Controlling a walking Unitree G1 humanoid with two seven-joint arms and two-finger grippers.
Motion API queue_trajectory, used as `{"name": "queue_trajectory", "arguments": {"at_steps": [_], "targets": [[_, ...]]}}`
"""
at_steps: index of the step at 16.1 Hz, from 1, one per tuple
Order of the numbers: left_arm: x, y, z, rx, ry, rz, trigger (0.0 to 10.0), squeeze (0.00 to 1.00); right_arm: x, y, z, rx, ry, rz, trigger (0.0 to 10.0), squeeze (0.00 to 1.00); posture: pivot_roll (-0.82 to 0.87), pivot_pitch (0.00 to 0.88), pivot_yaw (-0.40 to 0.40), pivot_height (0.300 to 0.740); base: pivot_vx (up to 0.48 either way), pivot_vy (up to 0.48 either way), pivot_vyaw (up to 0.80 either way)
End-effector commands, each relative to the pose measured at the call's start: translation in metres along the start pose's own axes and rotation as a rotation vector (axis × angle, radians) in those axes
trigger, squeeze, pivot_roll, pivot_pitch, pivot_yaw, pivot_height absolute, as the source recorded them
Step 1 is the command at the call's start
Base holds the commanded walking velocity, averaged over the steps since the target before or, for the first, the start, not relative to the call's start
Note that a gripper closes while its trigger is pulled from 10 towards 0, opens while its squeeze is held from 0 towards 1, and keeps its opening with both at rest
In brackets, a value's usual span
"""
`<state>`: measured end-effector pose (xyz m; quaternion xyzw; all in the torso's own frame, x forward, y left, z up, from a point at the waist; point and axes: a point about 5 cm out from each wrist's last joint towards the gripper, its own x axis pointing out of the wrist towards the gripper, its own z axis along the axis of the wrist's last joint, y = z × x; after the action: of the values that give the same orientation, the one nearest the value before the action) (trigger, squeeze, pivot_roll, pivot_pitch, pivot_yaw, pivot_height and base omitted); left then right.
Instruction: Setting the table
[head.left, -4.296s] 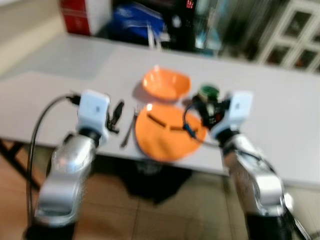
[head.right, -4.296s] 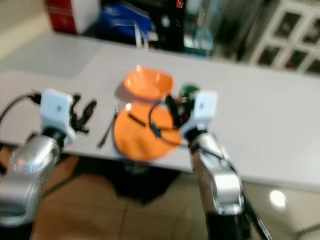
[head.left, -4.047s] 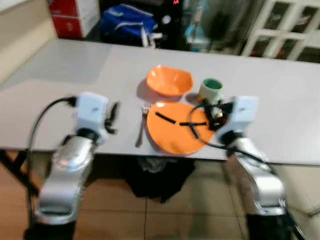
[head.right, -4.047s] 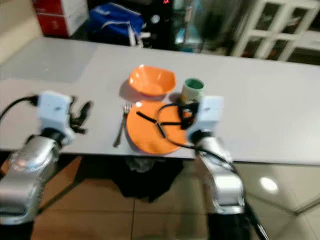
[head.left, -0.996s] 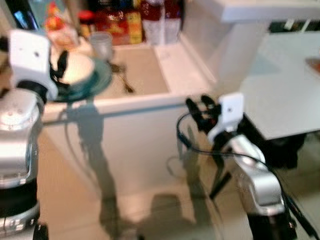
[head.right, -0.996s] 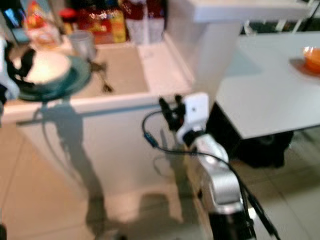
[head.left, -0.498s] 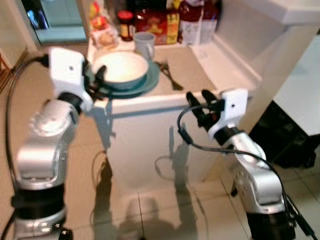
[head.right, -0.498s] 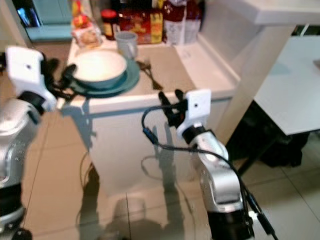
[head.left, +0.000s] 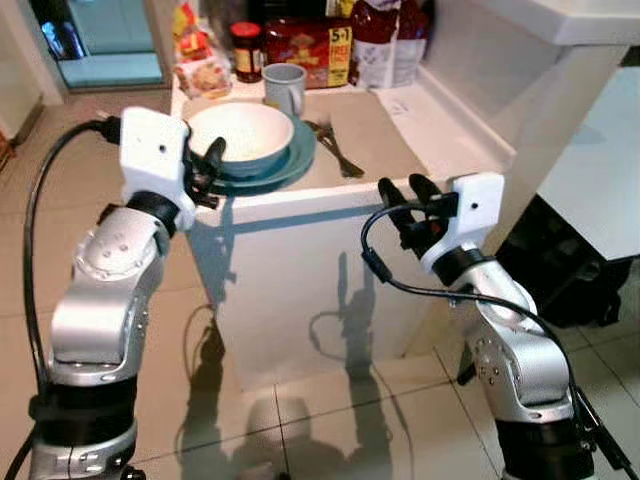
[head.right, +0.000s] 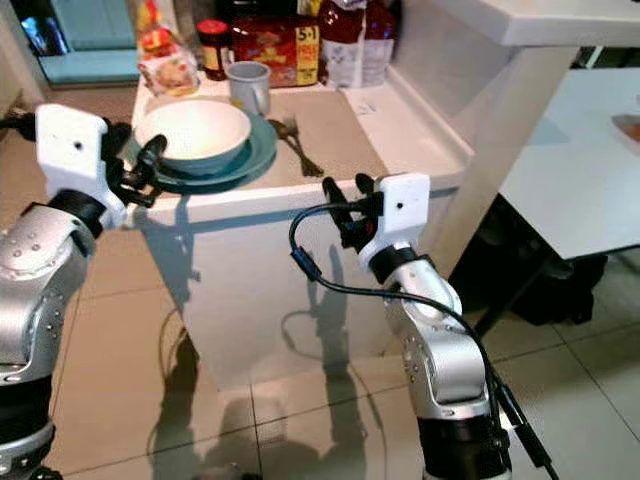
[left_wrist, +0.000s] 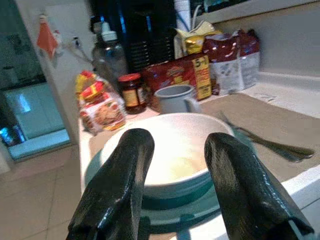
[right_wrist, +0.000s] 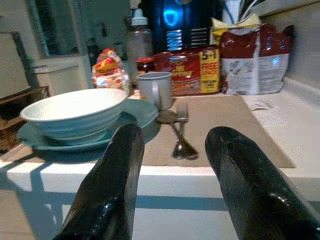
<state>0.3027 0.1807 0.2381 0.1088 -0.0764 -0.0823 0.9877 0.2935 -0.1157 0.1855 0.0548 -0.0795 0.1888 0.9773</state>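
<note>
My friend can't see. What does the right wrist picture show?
The right tool, open, points at a white counter holding a white ceramic bowl on a teal round plate, a metal fork and spoon and a grey mug.

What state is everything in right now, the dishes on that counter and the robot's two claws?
White bowl: upright, empty, sitting on the plate.
Teal plate: flat on the counter, under the bowl.
Grey mug: upright behind the plate.
Fork and spoon: lying together beside the plate.
Red-lidded jar: upright, lid on.
Left claw: open, holding nothing, at the plate's near edge.
Right claw: open, holding nothing, in front of the counter.
</note>
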Motion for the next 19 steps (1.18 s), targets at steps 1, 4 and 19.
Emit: {"name": "queue_trajectory", "arguments": {"at_steps": [1, 4, 19], "targets": [[0.000, -0.002, 0.005, 0.013, -0.024, -0.004, 10.0, 0.00, 0.001, -0.004, 0.003, -0.029, -0.001, -0.025, 10.0, 0.00, 0.04, 0.000, -0.019, 0.740, 0.345, 0.000, 0.00], [0.002, -0.003, 0.005, 0.010, -0.030, -0.009, 10.0, 0.00, 0.001, -0.009, 0.004, -0.043, 0.002, -0.053, 10.0, 0.00, 0.04, 0.000, -0.018, 0.740, 0.439, 0.000, 0.80], [0.003, 0.013, 0.001, -0.048, 0.075, 0.004, 10.0, 0.00, -0.008, -0.014, 0.008, 0.036, 0.029, 0.078, 10.0, 0.00, 0.03, 0.000, -0.020, 0.740, 0.202, 0.000, 0.00]]}}
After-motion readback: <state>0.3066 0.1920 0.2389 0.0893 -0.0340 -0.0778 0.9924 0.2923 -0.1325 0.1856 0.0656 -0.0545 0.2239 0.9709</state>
